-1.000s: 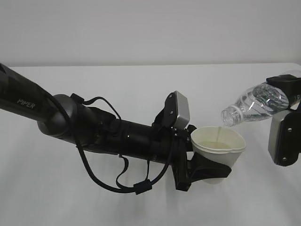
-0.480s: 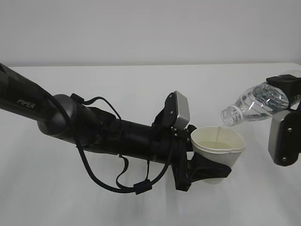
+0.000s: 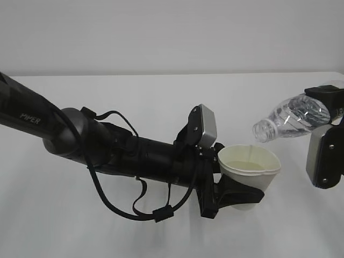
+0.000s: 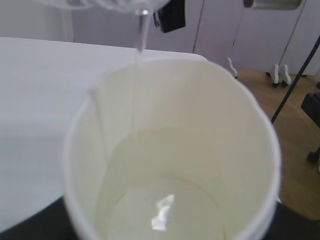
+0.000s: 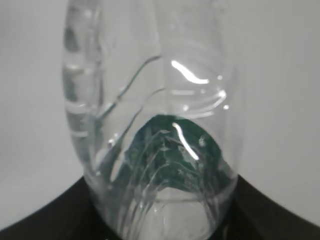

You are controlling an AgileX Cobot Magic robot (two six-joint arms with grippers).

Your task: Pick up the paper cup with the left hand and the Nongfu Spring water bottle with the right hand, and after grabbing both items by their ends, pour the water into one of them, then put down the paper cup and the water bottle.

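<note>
The stream had thinned. A second before, a clear thread ran from the Nongfu Spring water bottle (image 3: 294, 117) into the paper cup (image 3: 250, 171); at this moment, from outside, I saw only a faint one, and the neck had lifted a touch. My left wrist camera still caught a thin trickle of the water (image 4: 141, 35) over the rim, so I judged the pour nearly done and the setting-down next. My left hand (image 3: 232, 194) had its fingers clamped low round the cup, held off the surface (image 3: 161, 102), the cream inside holding a shallow pool. My right hand (image 3: 328, 129) gripped the bottle's base, neck tilted down just above the cup, its clear ribbed body looking nearly empty.
</note>
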